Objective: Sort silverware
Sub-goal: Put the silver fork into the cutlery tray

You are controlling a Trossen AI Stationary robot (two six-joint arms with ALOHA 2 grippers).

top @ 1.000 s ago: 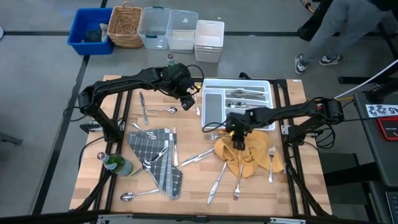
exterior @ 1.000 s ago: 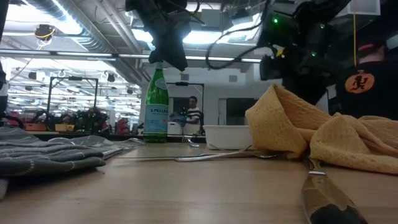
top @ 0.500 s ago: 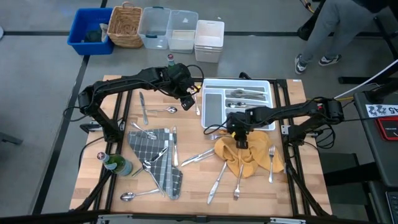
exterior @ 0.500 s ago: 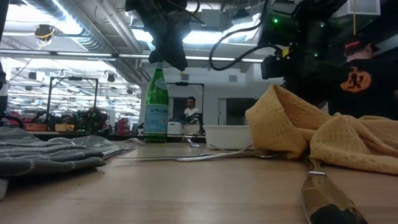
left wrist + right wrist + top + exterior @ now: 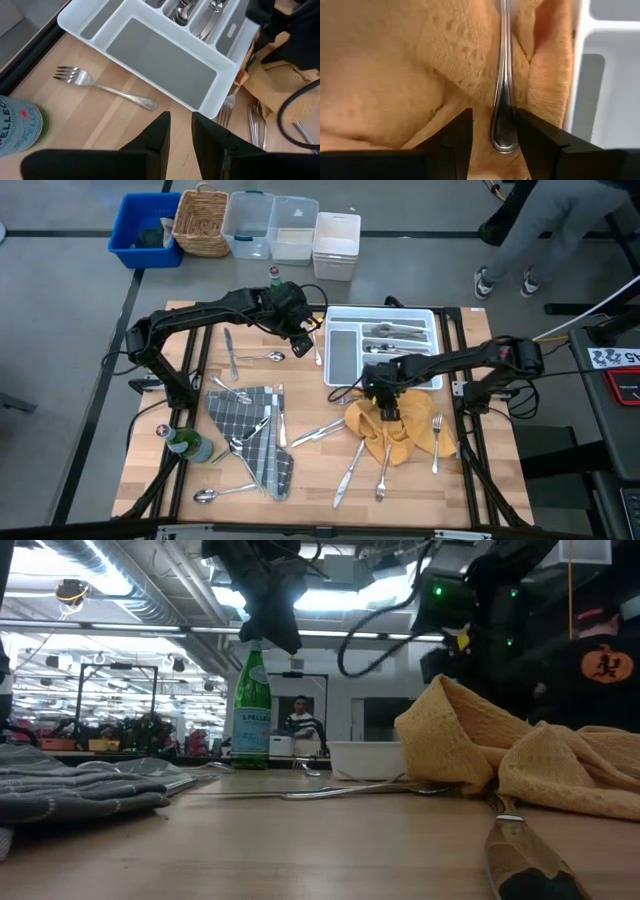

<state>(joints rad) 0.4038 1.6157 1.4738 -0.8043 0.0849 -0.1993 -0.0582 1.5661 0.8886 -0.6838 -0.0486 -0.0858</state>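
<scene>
Shifted slightly vs a sec ago: right arm elbow pulled in a bit, right gripper (image 5: pixel 384 394) now nearer the near edge of white tray (image 5: pixel 432 320), at far edge of yellow cloth (image 5: pixel 400 435). Left arm unchanged. Person at far right of room still in about the same spot.

Right gripper: fingers spread, straddling handle end of one piece of silverware (image 5: pixel 503 95) lying on the yellow cloth; pads either side of handle, can't tell if touching. No firm pinch visible. Tray edge just beside it in right wrist view.

Left gripper (image 5: pixel 178 134): hangs above desk (image 5: pixel 310 485) near tray's left corner, fingers part open w/ narrow gap, nothing between them. Fork (image 5: pixel 102 85) lies on desk beside tray under it. Green bottle (image 5: pixel 17 127) near, at far desk edge.

Silverware location:
- several pcs already in tray compartments (image 5: pixel 392 333), large left compartment empty-looking grey
- knife (image 5: pixel 229 353) + spoon (image 5: pixel 262 358) on desk left of tray
- few pcs on/around grey checked cloth (image 5: pixel 252 435), spoon (image 5: pixel 222 494) at near edge
- fork (image 5: pixel 437 442) on right part of yellow cloth, more pcs (image 5: pixel 350 470) sticking out from under it toward near edge
- 2 pcs (image 5: pixel 318 431) between the cloths

Second green bottle (image 5: pixel 186 443) at desk left-front corner. Bins + wicker basket (image 5: pixel 203 220) on floor beyond desk.

Low view: yellow cloth bunched up at right, utensil end (image 5: pixel 520 860) close to cam, blurred.
</scene>
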